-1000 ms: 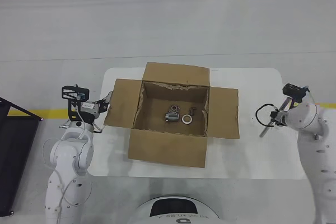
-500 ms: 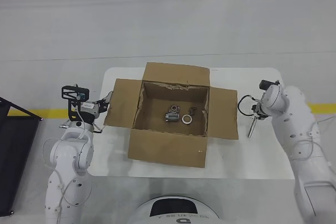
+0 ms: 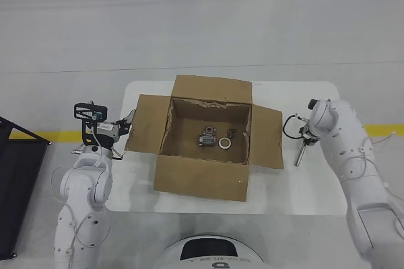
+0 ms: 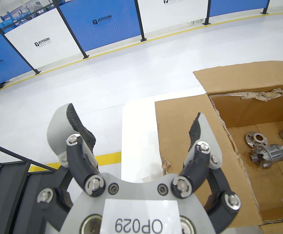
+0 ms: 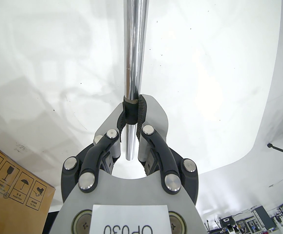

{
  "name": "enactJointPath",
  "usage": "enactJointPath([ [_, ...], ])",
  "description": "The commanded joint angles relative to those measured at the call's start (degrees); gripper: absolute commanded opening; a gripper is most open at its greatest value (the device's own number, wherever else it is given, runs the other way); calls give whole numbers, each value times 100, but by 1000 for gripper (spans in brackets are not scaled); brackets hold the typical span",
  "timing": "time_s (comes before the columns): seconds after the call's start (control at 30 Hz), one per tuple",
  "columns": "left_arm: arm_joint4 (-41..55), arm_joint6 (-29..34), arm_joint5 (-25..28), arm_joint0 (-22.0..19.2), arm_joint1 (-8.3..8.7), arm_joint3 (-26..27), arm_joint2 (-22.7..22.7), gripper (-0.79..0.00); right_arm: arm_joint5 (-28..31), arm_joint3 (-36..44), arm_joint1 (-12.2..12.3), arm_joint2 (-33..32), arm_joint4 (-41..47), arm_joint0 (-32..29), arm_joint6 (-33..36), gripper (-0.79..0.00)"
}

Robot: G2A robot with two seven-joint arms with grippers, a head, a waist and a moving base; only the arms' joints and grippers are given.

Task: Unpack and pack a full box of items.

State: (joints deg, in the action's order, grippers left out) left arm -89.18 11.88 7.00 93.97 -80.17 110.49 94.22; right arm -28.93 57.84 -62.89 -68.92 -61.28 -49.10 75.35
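Now — right end effector point(image 5: 131, 107) clamps polished metal rod point(image 5: 134, 37) | left end effector point(image 4: 134, 113) agape

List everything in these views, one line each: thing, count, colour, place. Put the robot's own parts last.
table: one, white, in front of the robot.
box: one, brown cardboard, on the middle of the table, open with all four flaps spread.
metal parts: four, silver-grey, close together on the box floor.
rod: one, shiny silver, above the table to the right of the box, held at one end.
rack: one, black, on the floor left of the table.
floor lines: two, yellow, one running under the table, one along the fence.
fence panels: several, blue and white, at the room's edge.
left pincer: one, open, empty, by the box's left flap.
right pincer: one, shut on the rod.
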Motion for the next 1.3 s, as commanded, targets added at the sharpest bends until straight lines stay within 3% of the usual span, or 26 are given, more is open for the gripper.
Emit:
enactJointPath([
  [0.0,0,0,0,0,0,0,0,0,-9,-98,-16,19,-4,37,-8,-785],
  [0.03,0,0,0,0,0,0,0,0,-1,-144,-25,29,4,60,-1,-767],
  [0.07,0,0,0,0,0,0,0,0,-1,-194,-33,41,-4,83,-1,-686],
  [0.17,0,0,0,0,0,0,0,0,12,-298,-56,76,-18,156,10,-653],
  [0.23,0,0,0,0,0,0,0,0,29,-346,-60,62,-27,221,14,-477],
  [0.27,0,0,0,0,0,0,0,0,34,-349,-58,38,-26,249,11,-449],
  [0.5,0,0,0,0,0,0,0,0,117,456,64,-486,91,148,77,-406],
  [0.7,0,0,0,0,0,0,0,0,121,2540,232,-1394,418,-744,121,-394],
  [0.73,0,0,0,0,0,0,0,0,128,2967,247,-1534,523,-938,129,-326],
  [0.77,0,0,0,0,0,0,0,0,138,3364,259,-1662,637,-1146,138,-105],
  [0.8,0,0,0,0,0,0,0,0,163,3825,265,-1767,787,-1350,163,-18],
  [0.9,0,0,0,0,0,0,0,0,171,4776,308,-2079,726,-1955,172,0],
  [1.23,0,0,0,0,0,0,0,0,166,4844,315,-2118,657,-2016,167,0],
  [1.27,0,0,0,0,0,0,0,0,481,5077,297,-2024,990,-2023,69,0],
])
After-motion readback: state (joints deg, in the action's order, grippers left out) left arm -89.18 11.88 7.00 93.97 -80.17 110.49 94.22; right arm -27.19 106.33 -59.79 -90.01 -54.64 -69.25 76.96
